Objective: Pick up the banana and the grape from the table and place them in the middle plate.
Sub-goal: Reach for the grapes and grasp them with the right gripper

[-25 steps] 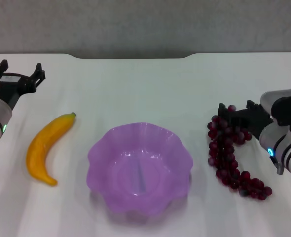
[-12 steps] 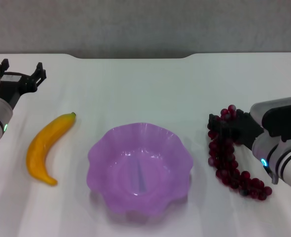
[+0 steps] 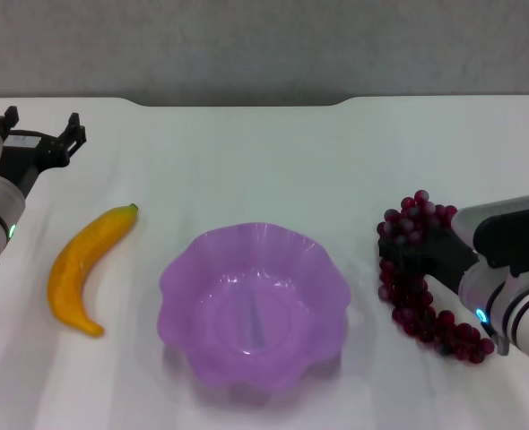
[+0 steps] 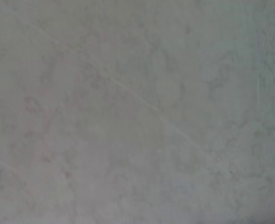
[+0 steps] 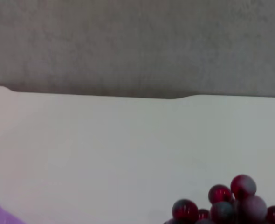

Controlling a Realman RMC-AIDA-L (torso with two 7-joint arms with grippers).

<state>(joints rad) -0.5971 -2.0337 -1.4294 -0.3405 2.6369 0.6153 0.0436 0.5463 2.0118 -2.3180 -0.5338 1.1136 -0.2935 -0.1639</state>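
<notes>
Head view shows me the translucent purple scalloped plastic plate point(image 3: 254, 305) empty, so 0 of 2 fruits are in. The smooth curved orange-yellow banana point(image 3: 83, 268) lies untouched on the flat white tabletop point(image 3: 264, 161) on my left of the plate, and the long bunch of dark red-purple grapes point(image 3: 421, 278) lies on my right of it. My right gripper point(image 3: 415, 254) sits right on the bunch's upper end, though I cannot tell whether it is clenched on it; my left gripper point(image 3: 40, 134) is spread wide, parked near the far left corner, so I judge both placements remain.
</notes>
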